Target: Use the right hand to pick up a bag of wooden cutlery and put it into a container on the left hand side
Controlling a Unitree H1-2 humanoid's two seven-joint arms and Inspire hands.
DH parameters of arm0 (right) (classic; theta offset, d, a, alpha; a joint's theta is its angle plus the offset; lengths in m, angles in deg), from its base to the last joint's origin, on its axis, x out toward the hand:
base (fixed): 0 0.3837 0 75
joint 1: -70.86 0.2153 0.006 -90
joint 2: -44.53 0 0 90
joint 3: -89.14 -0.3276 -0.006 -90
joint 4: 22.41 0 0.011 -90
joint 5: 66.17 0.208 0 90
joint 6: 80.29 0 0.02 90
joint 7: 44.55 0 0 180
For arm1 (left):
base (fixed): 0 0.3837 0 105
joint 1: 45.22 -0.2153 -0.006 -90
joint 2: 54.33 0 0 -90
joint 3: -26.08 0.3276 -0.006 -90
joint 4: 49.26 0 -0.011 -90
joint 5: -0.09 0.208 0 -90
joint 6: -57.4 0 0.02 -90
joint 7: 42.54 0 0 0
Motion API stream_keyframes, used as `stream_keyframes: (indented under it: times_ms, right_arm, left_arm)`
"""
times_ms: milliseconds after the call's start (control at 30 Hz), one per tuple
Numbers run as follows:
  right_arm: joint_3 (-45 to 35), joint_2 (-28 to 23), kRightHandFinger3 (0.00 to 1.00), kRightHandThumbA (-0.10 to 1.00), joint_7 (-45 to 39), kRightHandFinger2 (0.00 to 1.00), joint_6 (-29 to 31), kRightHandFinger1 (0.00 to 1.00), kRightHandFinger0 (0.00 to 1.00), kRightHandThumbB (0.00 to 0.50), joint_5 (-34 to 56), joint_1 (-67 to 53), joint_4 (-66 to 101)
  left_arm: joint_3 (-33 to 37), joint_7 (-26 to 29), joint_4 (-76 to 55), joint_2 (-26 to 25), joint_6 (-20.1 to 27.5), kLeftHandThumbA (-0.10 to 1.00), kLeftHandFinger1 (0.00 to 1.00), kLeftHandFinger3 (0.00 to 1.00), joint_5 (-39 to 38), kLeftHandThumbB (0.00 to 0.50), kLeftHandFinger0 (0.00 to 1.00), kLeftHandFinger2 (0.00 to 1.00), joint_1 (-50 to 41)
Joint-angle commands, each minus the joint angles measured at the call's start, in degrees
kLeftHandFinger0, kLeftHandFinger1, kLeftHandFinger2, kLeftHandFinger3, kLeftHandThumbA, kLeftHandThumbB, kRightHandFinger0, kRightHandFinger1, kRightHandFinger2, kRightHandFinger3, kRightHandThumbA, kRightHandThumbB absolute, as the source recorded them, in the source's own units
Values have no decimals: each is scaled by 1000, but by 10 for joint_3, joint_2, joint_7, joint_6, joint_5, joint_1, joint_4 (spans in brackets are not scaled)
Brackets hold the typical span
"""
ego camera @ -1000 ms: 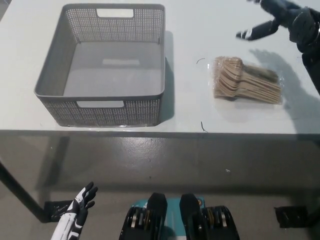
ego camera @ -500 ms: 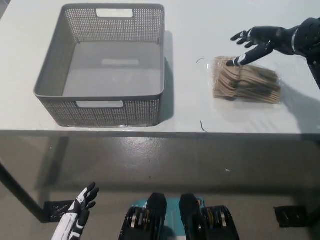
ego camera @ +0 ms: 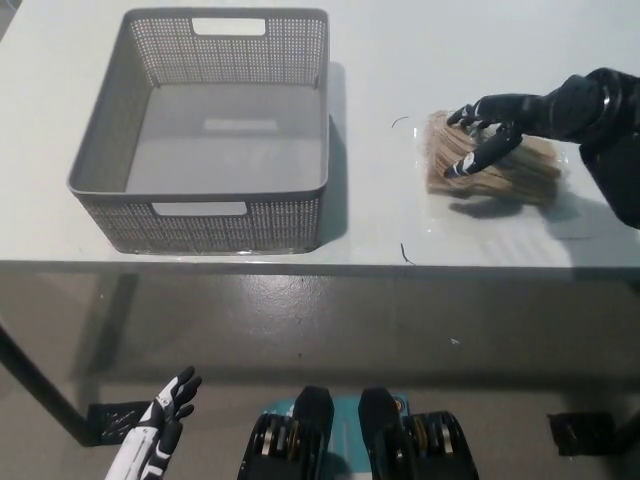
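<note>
While the right hand (ego camera: 503, 122) is draped over the bag (ego camera: 537, 166) with fingers spread, touching the wrap but not yet closed on it, it holds nothing: this is the grasp step. The bag lies flat on the tabletop (ego camera: 400, 50), well right of the basket (ego camera: 200, 222). Next, I judge, the fingers must close around the slippery wrap before lifting it leftward over the rim. The left hand (ego camera: 157, 432) rests low, fingers loose and empty.

Gap: bare white tabletop (ego camera: 375, 150) between grey perforated plastic basket (ego camera: 230, 226) and clear bag of wooden cutlery (ego camera: 537, 172).
Obstacle: basket's raised right wall.
Basket top: open.
</note>
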Motion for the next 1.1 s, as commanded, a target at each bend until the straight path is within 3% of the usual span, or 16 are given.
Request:
stream_keyframes:
  times_ms: [0,300,633,900,1067]
  right_arm:
    - [23,1,1000,774,58,1000,14,1000,1000,500,-45,27,-22]
    - [47,-8,1000,802,86,1000,16,1000,1000,500,-66,34,-5]
    - [29,-41,1000,740,48,1000,-29,1000,1000,500,-72,42,91]
    - [43,11,1000,795,135,1000,24,1000,1000,500,-78,30,-73]
    - [39,51,1000,731,173,1000,44,1000,1000,500,-67,35,-179]
  left_arm:
    - [2,-5,-4,-9,29,1000,1000,1000,3,278,1000,1000,3]
    - [5,-6,0,-10,29,1000,1000,1000,4,292,1000,1000,2]
    - [4,-6,7,-13,31,1000,1000,1000,4,307,1000,1000,7]
    - [9,-9,10,-17,37,1000,1000,1000,1,304,1000,1000,3]
    - [8,-8,9,-19,37,1000,1000,1000,4,304,1000,1000,11]
